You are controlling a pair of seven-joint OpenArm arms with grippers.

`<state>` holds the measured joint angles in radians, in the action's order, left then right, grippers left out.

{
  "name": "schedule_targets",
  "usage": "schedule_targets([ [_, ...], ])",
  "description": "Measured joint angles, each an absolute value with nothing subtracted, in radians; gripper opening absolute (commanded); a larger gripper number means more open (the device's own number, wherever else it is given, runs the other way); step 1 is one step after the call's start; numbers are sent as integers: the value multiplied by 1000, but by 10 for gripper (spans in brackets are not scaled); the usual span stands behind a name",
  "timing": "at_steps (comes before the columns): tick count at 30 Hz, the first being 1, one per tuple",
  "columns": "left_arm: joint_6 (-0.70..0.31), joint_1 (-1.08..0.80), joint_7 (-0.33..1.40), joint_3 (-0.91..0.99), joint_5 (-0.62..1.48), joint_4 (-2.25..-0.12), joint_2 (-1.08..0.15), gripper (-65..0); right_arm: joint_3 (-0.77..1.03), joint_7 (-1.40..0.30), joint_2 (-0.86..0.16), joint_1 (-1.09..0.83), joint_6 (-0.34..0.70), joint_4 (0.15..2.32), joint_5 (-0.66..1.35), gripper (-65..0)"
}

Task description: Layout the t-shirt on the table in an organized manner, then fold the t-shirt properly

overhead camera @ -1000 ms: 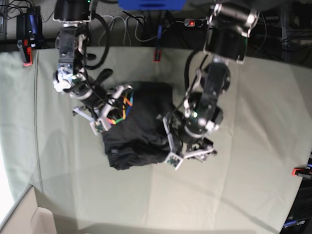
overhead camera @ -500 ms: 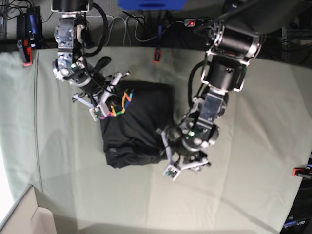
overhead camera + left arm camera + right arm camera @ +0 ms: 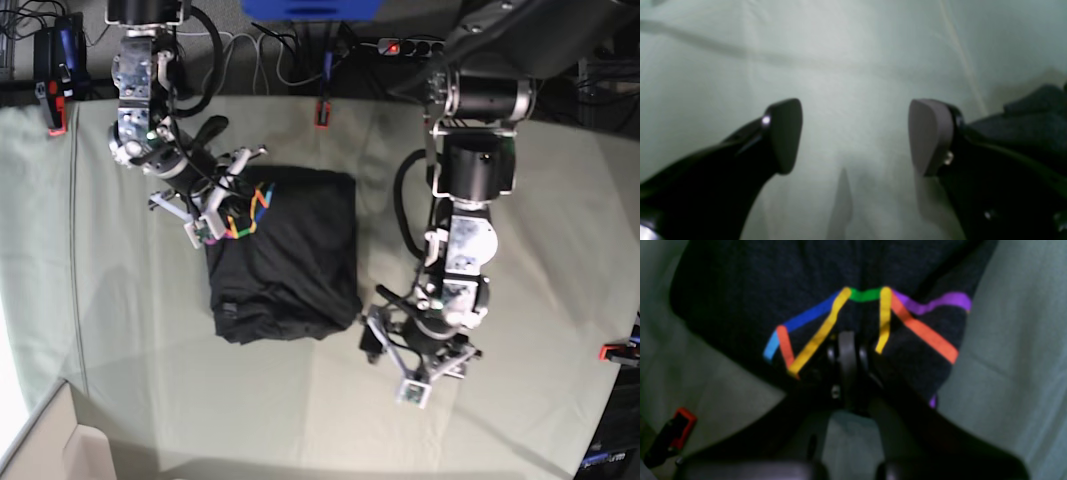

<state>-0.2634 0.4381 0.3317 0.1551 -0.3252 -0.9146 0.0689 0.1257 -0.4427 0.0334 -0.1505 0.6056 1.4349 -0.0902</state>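
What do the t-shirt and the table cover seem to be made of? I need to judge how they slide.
The t-shirt: soft matte knit, likely cotton; it bunches into loose folds, with flat printed colour stripes. The table cover: thin pale green woven cloth, probably; matte, with faint crease lines across it.

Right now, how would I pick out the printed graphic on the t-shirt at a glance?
Find the pale green table, then the dark t-shirt bundled near its middle. On the shirt's corner pinched by the right gripper, the graphic is zigzag stripes, the only bright colours on the fabric.
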Motion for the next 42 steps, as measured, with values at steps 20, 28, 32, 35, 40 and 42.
schedule_targets([
  [20, -268, -42, 569, 620, -319, -1471, -128, -384, 487, -467, 94, -249, 608, 1716, -97, -650],
  [28, -263, -263, 566, 703, -116, -1634, -120, -639, 547, -462, 153, -451, 609, 1832, -94, -650],
  [32, -259, -404, 564, 700, -16, -1732, -103, -650, 549, -453, 158, -534, 610, 1840, -93, -650],
  [35, -271, -484, 558, 696, 39, -1763, -51, -650, 552, -453, 158, -601, 610, 1840, -92, -650],
  [40, -257, -563, 546, 665, 42, -1723, 9, -650, 550, -452, 152, -698, 612, 1840, 1, -650],
  [42, -263, -588, 538, 614, 47, -1673, 15, -650, 548, -447, 151, -719, 612, 1830, 9, -650],
])
